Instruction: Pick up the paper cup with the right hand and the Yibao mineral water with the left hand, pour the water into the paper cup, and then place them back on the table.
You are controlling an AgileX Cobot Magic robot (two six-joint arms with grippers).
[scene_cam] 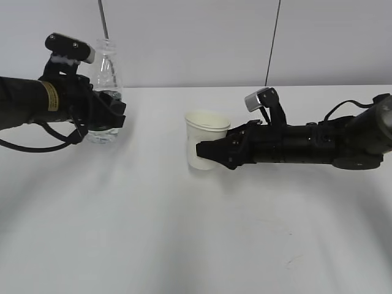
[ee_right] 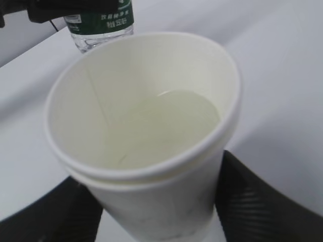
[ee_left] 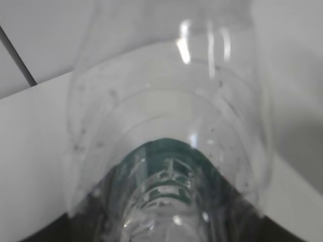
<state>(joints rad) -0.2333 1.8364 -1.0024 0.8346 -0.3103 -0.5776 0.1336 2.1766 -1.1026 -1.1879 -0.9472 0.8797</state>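
Item 1, far left: left hand (scene_cam: 92, 107), a black robot arm with a small yellow sticker and looping black cables. Its end effector is pinched around the lower body of Item 2, at the label band.

Item 2: Yibao mineral water (scene_cam: 105, 86), a small clear plastic bottle with a dark green label, uncapped, held upright. I cannot tell whether its base touches the table surface. Upright carriage keeps the remaining water in. The left wrist view looks along the clear wall (ee_left: 166, 126) toward the green band.

Item 3, centre: paper cup (scene_cam: 205, 147), small, plain white, tapered, with rolled rim, upright, mouth open to the ceiling. The right wrist view shows a shallow pool of clear water on the cup's cream floor (ee_right: 166, 121), so pouring appears done; replacing both items seems the step in hand.

Item 4, right: right hand (scene_cam: 214, 154), a black robot arm with a silver-grey plate on top. Its end effector grips the cup from the side, low on the wall, leaving the rim unobstructed.

Item 5: table (scene_cam: 196, 245), large, plain white and flat. Cup and bottle are well apart.
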